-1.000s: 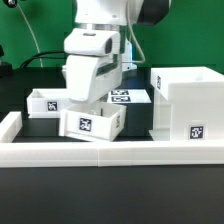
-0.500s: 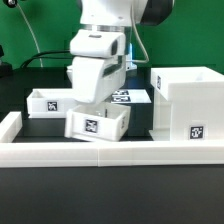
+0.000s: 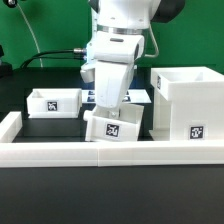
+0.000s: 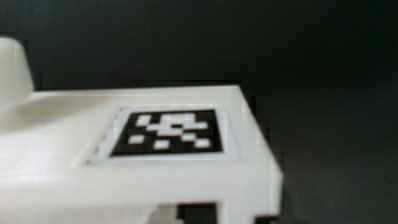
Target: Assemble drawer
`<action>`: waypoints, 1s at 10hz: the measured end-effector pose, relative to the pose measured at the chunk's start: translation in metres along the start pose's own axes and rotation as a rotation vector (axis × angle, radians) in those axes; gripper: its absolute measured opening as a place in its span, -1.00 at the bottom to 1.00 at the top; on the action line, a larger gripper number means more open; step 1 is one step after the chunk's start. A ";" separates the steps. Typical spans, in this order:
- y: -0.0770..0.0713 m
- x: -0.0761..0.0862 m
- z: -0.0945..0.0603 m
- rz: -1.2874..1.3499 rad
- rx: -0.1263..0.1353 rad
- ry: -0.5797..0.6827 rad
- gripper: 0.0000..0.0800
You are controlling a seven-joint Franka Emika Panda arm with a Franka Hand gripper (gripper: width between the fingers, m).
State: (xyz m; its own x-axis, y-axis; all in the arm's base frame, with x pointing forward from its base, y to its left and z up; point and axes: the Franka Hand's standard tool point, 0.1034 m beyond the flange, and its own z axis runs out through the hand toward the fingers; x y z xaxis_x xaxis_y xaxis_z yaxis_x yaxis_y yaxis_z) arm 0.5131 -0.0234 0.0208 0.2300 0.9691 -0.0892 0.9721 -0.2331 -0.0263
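My gripper [image 3: 110, 110] is shut on a small white tray [image 3: 115, 126] with a black-and-white tag on its front. The tray hangs slightly tilted just above the black table, close to the left side of the tall square hollow box [image 3: 186, 102] in the exterior view. The fingertips are hidden behind the hand and the tray. In the wrist view the held tray [image 4: 125, 150] with its tag fills the lower left of the picture, and the gripper [image 4: 205, 212] barely shows at the edge. A second small tray [image 3: 54, 102] stands at the exterior view's left.
A low white wall [image 3: 60, 152] borders the table in front of the parts and on the left. The marker board [image 3: 134, 96] lies behind the arm, mostly hidden. Dark cables run behind on the left.
The arm has carried the tray toward the exterior view's right, from beside the left tray to close by the tall box. The tray is now more tilted.
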 end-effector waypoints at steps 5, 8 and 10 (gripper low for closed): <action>0.002 -0.006 0.000 -0.010 0.038 -0.011 -0.89; 0.007 -0.030 0.001 -0.043 0.028 0.053 -0.89; 0.008 -0.034 0.003 -0.029 0.018 0.062 -0.89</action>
State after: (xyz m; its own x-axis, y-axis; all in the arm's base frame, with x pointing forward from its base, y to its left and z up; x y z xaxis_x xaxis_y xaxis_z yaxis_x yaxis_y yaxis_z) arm 0.5130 -0.0589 0.0204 0.2048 0.9784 -0.0265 0.9775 -0.2058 -0.0458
